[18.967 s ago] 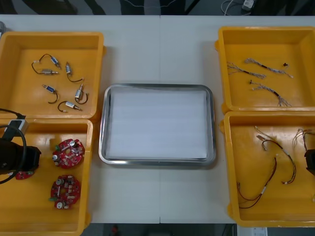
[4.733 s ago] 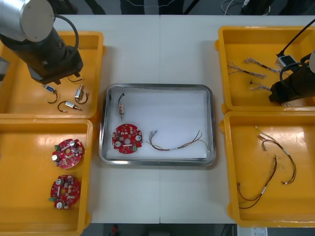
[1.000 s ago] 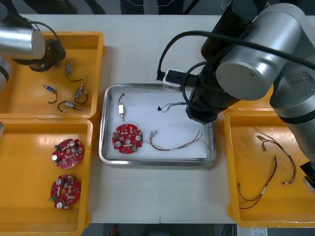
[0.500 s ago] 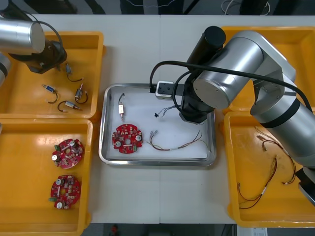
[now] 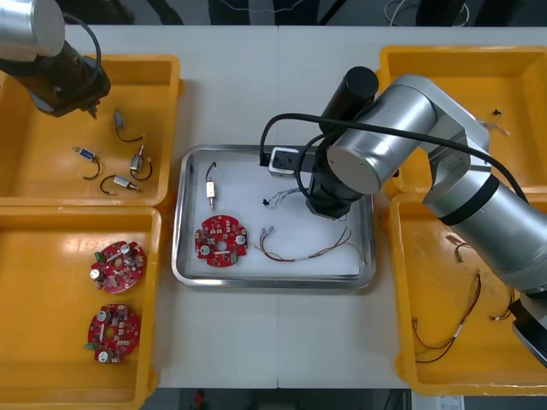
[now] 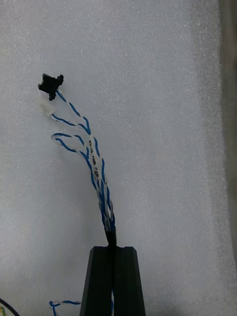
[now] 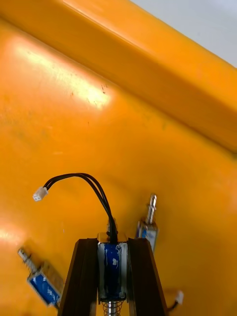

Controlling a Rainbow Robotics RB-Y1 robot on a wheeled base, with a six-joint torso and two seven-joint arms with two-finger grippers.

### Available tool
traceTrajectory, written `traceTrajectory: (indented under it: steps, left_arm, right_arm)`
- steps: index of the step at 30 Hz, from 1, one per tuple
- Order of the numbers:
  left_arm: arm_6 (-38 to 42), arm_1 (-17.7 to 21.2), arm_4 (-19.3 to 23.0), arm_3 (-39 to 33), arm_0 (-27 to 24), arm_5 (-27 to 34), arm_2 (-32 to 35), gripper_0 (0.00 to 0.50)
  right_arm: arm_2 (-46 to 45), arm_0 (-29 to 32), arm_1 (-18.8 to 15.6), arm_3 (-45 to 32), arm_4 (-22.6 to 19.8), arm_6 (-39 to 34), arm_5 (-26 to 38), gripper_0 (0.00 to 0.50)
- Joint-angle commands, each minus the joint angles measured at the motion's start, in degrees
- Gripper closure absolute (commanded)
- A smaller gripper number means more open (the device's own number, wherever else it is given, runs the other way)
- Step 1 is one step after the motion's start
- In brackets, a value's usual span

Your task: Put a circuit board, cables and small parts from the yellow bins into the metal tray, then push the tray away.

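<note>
My right gripper (image 6: pixel 113 249) is shut on a twisted blue and white cable (image 6: pixel 94 158). The cable runs out from the fingers over the white lining of the metal tray (image 5: pixel 181 256) and ends in a black connector (image 6: pixel 51 84). In the front view that cable (image 5: pixel 282 198) hangs in the tray's far half, left of the right gripper (image 5: pixel 314 202). A round red circuit board (image 5: pixel 220 240), a small metal part (image 5: pixel 210 190) and a red and yellow cable (image 5: pixel 308 249) lie in the tray. My left gripper (image 7: pixel 112 242) is shut on a blue-bodied small metal part (image 7: pixel 112 261) in the far left yellow bin (image 5: pixel 162 77).
Several small metal parts (image 5: pixel 128 158) lie in the far left bin. Two more circuit boards (image 5: pixel 115 295) sit in the near left bin (image 5: pixel 152 359). The near right bin (image 5: pixel 402 342) holds red and yellow cables (image 5: pixel 466 316). My right arm's bulk (image 5: pixel 402 128) covers part of the far right bin.
The right gripper has carried the blue and white cable a little further left and nearer over the tray. The left arm has shifted slightly over the far left bin.
</note>
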Motion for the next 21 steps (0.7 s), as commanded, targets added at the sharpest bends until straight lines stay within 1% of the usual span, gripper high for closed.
traceTrajectory:
  steps: [1,5,6,7,8,9,10,14,17,21]
  left_arm:
    - [-4.09,2.73,-0.42,-8.15,2.23,5.95,2.85,0.499]
    - [-3.57,2.91,-0.51,-15.27,4.43,11.13,3.55,0.500]
    - [-3.48,2.82,-0.42,-16.50,4.78,12.10,3.64,0.500]
    - [-3.39,2.82,-0.42,-17.29,5.04,12.72,3.64,0.499]
    - [-3.22,2.82,-0.33,-18.96,5.39,13.95,3.64,0.500]
    - [-3.04,2.82,-0.07,-20.28,5.75,15.09,3.64,0.500]
    - [-2.78,2.82,0.28,-21.60,6.10,16.23,3.64,0.500]
    - [-1.99,2.82,1.69,-25.73,6.89,19.22,3.64,0.500]
    - [-1.19,2.82,2.57,-29.07,7.77,21.15,3.64,0.500]
    - [-0.05,2.65,3.53,-32.94,9.00,22.82,3.64,0.500]
  right_arm:
    - [2.09,-2.22,1.20,0.69,0.39,-0.50,-1.86,0.500]
    - [2.17,-2.04,1.29,0.69,0.30,-0.59,-1.86,0.500]
    - [2.09,-1.96,1.29,0.69,0.30,-0.59,-1.86,0.494]
    - [2.09,-1.96,1.29,0.69,0.39,-0.68,-1.86,0.471]
    - [2.09,-1.96,1.29,0.69,0.30,-0.59,-1.86,0.330]
    - [2.09,-1.96,1.29,0.69,0.47,-0.68,-1.86,0.134]
    - [2.09,-1.96,1.29,0.52,0.47,-0.86,-1.86,0.000]
    - [1.74,-1.96,1.29,-0.10,0.56,-1.30,-1.51,0.000]
    - [1.03,-1.96,1.29,-1.15,0.65,-1.73,-0.10,0.000]
    - [-0.37,-1.96,1.29,-3.88,0.74,-2.53,4.38,0.000]
